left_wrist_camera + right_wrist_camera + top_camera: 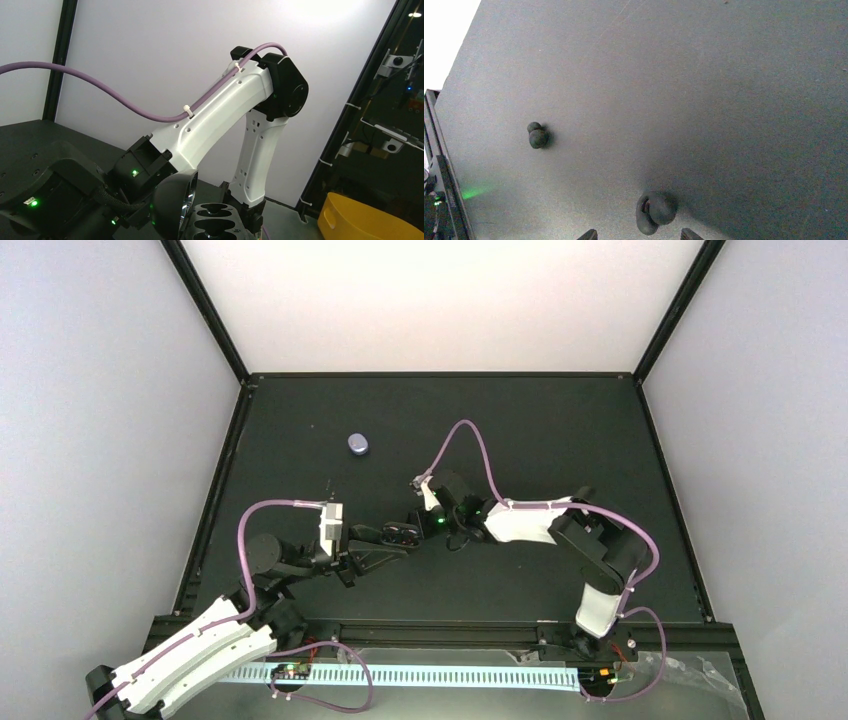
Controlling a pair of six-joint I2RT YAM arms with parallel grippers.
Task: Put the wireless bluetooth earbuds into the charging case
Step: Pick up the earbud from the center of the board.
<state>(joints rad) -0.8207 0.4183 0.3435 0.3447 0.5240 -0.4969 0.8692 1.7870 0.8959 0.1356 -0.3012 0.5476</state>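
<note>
**While the left hand grips the charging case, the right hand hangs spread over an earbud**

Where the desk [560, 440] runs toward its far edge, left of the middle, another object lies by itself. It is a small lavender oval, well apart from both arms.

Nearer the middle of the desk, the left hand [372, 540] is pressed together on the black oval charging case with two round wells facing up. The left wrist view shows the same piece at its bottom edge, with the white right arm [220, 115] rising behind it.

The right hand [638, 234] points down at the desk just beside that piece, on the side toward the right edge. Its fingertips [591, 234] are apart and pinch nothing. Between them, closer to the tip on the right of the wrist view, one earbud [655, 212] lies on the desk; whether that tip touches it cannot be told. The second earbud [538, 135] lies on bare desk well off to the left in that view, apart from the first and from the hand. Both earbuds are on the desk, outside the case
</note>
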